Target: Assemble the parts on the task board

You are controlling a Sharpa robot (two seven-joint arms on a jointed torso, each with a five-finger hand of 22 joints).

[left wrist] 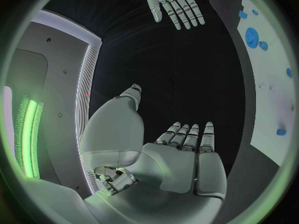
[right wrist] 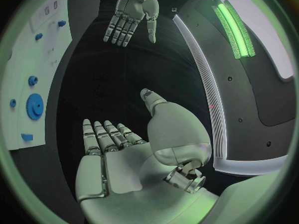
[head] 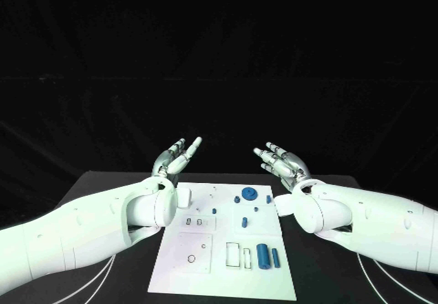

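progress – we judge barely begun | parts [head: 262,254] loose on task board [head: 200,253] | left hand [head: 179,156], right hand [head: 284,161] – spread, empty

A black table [head: 109,190] stands before what seems a dark curtain [head: 219,76]

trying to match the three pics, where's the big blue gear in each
Head view: big gear on the board's far part, between the two wrists.
Left wrist view: gear on the board strip near the right hand.
Right wrist view: gear on the board strip.
Shared landmark: the small gear beside it.
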